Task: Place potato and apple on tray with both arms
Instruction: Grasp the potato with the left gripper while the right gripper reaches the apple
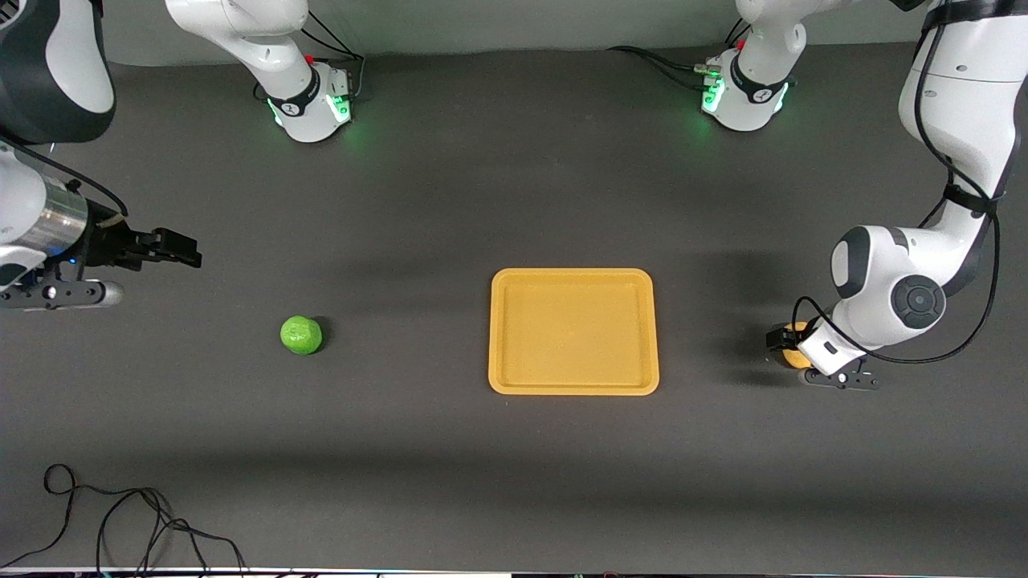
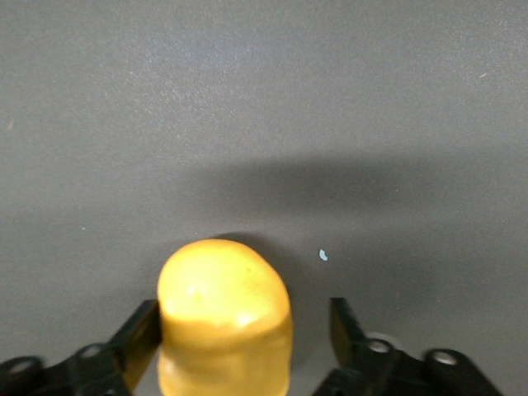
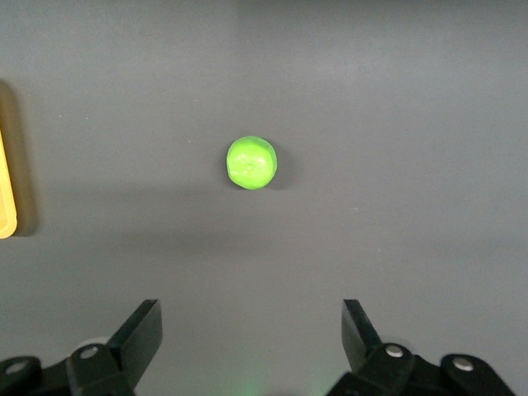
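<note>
The yellow-orange potato (image 1: 798, 355) lies on the dark table toward the left arm's end, beside the tray. My left gripper (image 1: 789, 358) is down around it and open: in the left wrist view the potato (image 2: 224, 318) sits between the fingers, against one finger (image 2: 139, 334), with a gap to the other. The green apple (image 1: 301, 335) lies toward the right arm's end, apart from the tray (image 1: 572, 274), which holds nothing. My right gripper (image 1: 183, 249) is open and empty, in the air over the table; its wrist view shows the apple (image 3: 252, 162) ahead of the gripper (image 3: 252, 330) and the tray's edge (image 3: 6, 198).
A loose black cable (image 1: 120, 522) lies at the table's front corner at the right arm's end. The two arm bases (image 1: 309, 104) (image 1: 743, 96) stand along the table's back edge. The left arm's wrist (image 1: 891, 289) hangs low over the potato.
</note>
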Available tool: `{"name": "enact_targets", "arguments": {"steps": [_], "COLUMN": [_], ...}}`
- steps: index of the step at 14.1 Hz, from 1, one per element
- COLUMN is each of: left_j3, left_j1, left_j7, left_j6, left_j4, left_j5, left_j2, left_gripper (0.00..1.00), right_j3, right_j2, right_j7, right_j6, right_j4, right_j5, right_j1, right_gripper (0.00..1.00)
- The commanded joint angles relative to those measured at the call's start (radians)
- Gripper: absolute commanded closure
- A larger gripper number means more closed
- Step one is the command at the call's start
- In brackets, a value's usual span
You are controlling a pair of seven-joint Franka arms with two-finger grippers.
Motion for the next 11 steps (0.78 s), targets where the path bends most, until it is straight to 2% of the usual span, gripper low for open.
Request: {"name": "enact_targets", "arguments": {"steps": [1,2,3,5,7,9,11], "left_j3": [-0.005,-0.008,-0.011,-0.012,-0.014,-0.014,-0.014], "left_j1": [-0.004,-0.012,-0.036,-0.113,-0.222,-0.341,-0.435], "left_j7": [-0.019,-0.051,-0.089,-0.207,-0.356,-0.503,-0.624], "left_j6": [-0.010,-0.025,-0.074,-0.228,-0.403,-0.432,-0.378], "left_j4": [-0.023,-0.018,-0.003,0.074,0.195,0.259,0.307], "left_j5": [0.017,0.017,0.017,0.015,0.004,-0.014,-0.020], "left_j2": [-0.041,-0.050,-0.064,-0.087,-0.082,-0.070,-0.020], "left_gripper": [0.61,0.69,0.71,0.74,0.74,0.74,0.73], "right_j3": [-0.003,-0.001,-0.001,-0.001,-0.001,-0.001,-0.001], "right_j2": [0.013,0.016,0.024,0.035,0.033,0.035,0.083], "right_j7": [-0.001,-0.001,-0.001,-0.001,-0.010,-0.014,-0.007], "right_j6": [0.092,0.127,0.147,0.184,0.297,0.473,0.535], "right_j4": [-0.071,-0.098,-0.109,-0.148,-0.240,-0.361,-0.371], "right_j5": [-0.003,-0.003,-0.003,-0.003,-0.004,-0.003,-0.004], "right_j1": [0.020,0.023,0.034,0.036,0.036,0.034,0.043], "right_gripper": [0.04,0.04,0.04,0.09,0.09,0.01,0.01]}}
